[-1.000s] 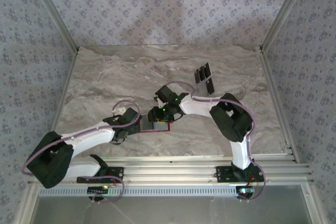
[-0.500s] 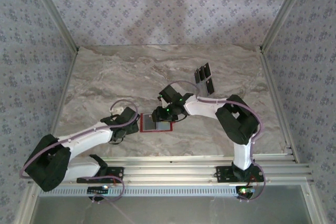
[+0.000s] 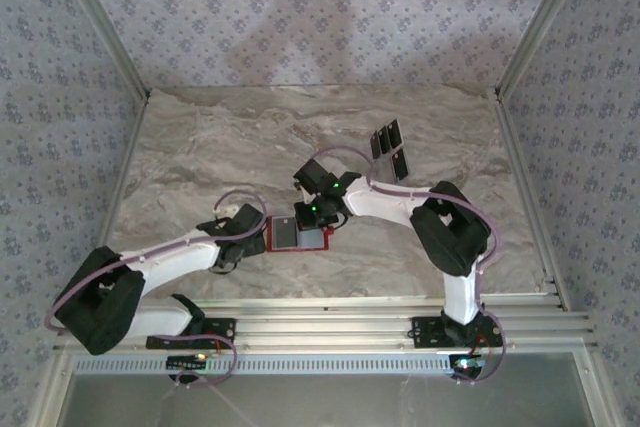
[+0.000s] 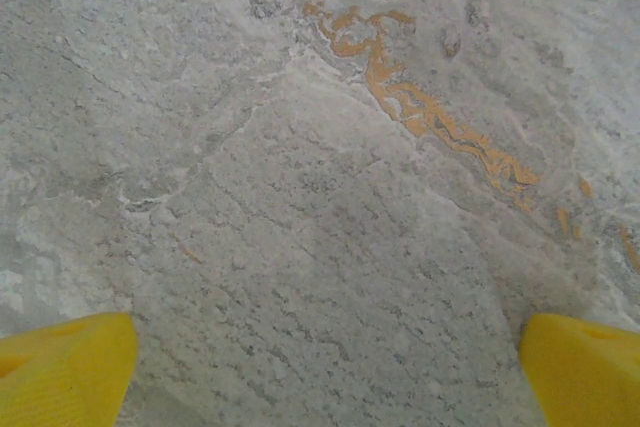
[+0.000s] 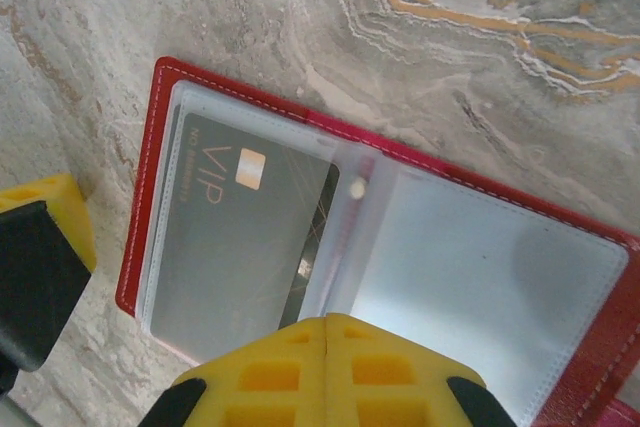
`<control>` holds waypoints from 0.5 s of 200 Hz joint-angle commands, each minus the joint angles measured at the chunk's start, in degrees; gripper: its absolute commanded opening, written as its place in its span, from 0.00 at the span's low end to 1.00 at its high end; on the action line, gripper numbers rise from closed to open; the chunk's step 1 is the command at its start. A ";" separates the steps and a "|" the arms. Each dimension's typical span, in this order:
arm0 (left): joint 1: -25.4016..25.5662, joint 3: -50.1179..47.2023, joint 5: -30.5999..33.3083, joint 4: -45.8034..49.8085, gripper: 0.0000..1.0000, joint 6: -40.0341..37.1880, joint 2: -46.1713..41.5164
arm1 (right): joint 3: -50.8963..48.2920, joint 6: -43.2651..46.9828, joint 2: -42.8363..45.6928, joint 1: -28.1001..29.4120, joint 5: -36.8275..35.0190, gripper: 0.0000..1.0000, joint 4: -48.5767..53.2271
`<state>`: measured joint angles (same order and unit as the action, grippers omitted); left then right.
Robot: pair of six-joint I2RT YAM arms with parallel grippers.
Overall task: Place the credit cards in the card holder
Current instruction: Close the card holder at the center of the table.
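Lettering "VIP" and a gold chip show on the card (image 5: 235, 247) behind the left clear pocket of the open red card holder (image 5: 150, 187), flat on the marble table (image 3: 190, 147) near the top view's centre. We see the right gripper (image 5: 327, 337), yellow fingers pressed together, over the holder's lower edge, the left gripper (image 3: 253, 233) spread just left of it, and four credit cards (image 3: 390, 150) upper right.
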<state>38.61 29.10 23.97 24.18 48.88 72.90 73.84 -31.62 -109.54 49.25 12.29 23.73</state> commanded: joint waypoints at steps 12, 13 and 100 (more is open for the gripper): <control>-0.20 1.06 -1.41 -1.84 1.00 -1.00 1.52 | 2.40 1.13 -2.79 0.95 -1.49 0.01 3.00; -0.20 1.05 -1.44 -1.85 1.00 -1.04 1.49 | 2.47 1.12 -2.79 0.94 -1.49 0.01 3.04; -0.20 0.38 -2.13 -3.80 1.00 -1.15 3.11 | 3.80 0.06 -5.64 2.75 0.39 0.00 2.30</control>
<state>38.61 29.19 23.77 23.33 48.51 73.76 75.61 -31.62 -113.34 51.44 11.77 25.12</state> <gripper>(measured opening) 0.997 0.055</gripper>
